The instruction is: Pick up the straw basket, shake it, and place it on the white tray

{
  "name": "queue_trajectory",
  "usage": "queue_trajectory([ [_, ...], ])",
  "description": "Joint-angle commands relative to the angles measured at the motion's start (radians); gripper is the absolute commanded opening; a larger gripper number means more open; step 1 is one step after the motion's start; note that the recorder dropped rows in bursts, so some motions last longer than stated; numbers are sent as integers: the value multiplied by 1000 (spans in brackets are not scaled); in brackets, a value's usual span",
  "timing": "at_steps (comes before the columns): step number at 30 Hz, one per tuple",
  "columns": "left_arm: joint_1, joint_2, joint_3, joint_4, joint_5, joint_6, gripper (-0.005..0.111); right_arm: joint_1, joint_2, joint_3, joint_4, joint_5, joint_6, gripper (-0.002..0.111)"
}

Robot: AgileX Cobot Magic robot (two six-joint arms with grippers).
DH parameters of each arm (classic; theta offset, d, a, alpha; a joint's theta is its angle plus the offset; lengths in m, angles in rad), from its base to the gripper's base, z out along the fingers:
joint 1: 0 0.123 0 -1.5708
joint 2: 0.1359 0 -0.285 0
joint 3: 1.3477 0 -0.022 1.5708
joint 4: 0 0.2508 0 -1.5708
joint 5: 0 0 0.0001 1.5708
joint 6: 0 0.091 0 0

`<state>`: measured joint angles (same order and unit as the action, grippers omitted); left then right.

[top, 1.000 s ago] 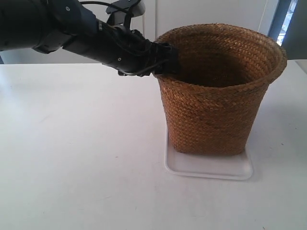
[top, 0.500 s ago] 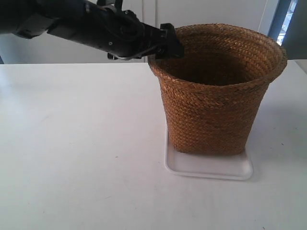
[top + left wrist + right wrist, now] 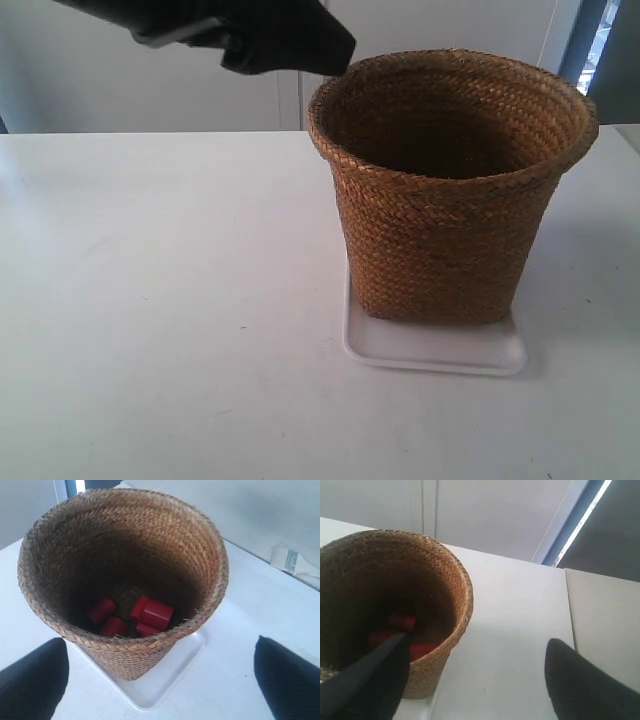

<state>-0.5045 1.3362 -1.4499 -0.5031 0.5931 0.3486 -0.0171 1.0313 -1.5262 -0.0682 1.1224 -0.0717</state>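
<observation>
While the straw basket (image 3: pixel 445 200) stands upright on the white tray (image 3: pixel 440 355) on the worktop (image 3: pixel 150 300), red blocks (image 3: pixel 150 614) lie in its dark bottom; the left fingers (image 3: pixel 32 680) are spread wide, clear of the basket and gripping nothing, the right fingers (image 3: pixel 582 685) are likewise wide apart and empty, and the arm at the exterior view's left (image 3: pixel 270 35) hangs beside the rim

I find nothing to read here: no words, numbers, brands or signs on the straw basket (image 3: pixel 445 220), the white tray (image 3: pixel 440 352), the red blocks (image 3: pixel 152 612) inside the basket, or the surface (image 3: pixel 150 300).
</observation>
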Motion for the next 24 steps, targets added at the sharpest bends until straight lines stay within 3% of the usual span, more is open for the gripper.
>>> queue_trajectory([
  [1,-7,-72,-5,-18,67,22,101,-4,-6,5,12,5,-2,70],
  [6,-7,-112,-5,-37,88,64,101,-4,-6,5,27,5,-2,68],
  [17,-7,-138,-5,-91,130,78,101,-4,-67,5,60,-19,-11,35],
  [24,-7,-138,-5,-91,150,78,101,-4,-71,5,62,-19,-11,34],
])
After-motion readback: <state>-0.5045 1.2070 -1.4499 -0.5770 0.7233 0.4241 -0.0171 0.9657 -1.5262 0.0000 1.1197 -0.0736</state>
